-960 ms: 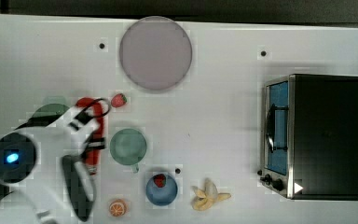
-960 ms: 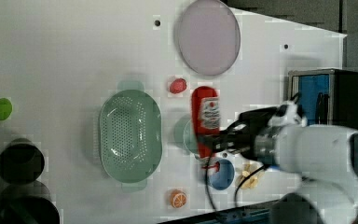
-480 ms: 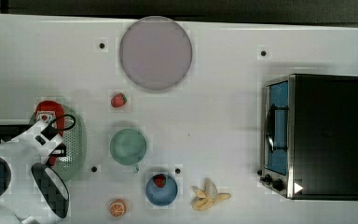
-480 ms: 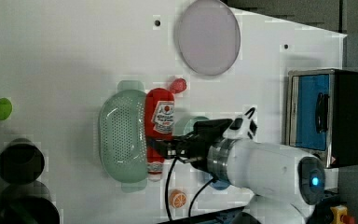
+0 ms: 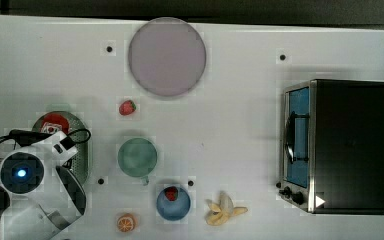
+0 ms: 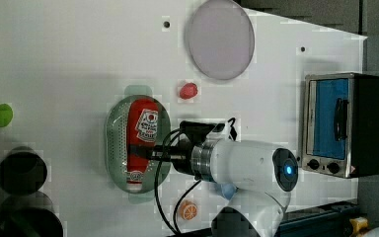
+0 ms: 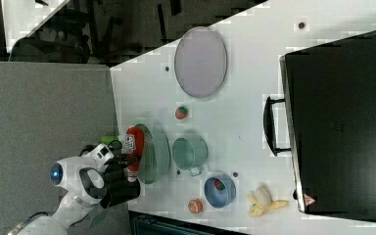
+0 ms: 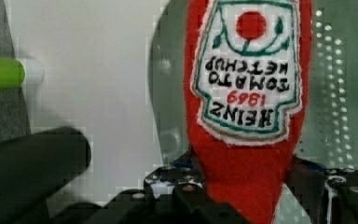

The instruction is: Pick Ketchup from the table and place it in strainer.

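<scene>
Over strainer (image 6: 116,148), ketchup (image 6: 141,133) lengthwise

The arm (image 6: 246,165) is being presented as a chain of rounded white housings. A dark circular cap with a glowing blue indicator light (image 6: 288,169) is being displayed on one joint. A ribbed silver ring (image 6: 201,159) is being shown between the white housing and the black wrist section. Black cables (image 6: 165,192) are being routed in loose loops along the wrist. The claw (image 8: 242,191) is being shown as black, with small screws seated in its body.
</scene>
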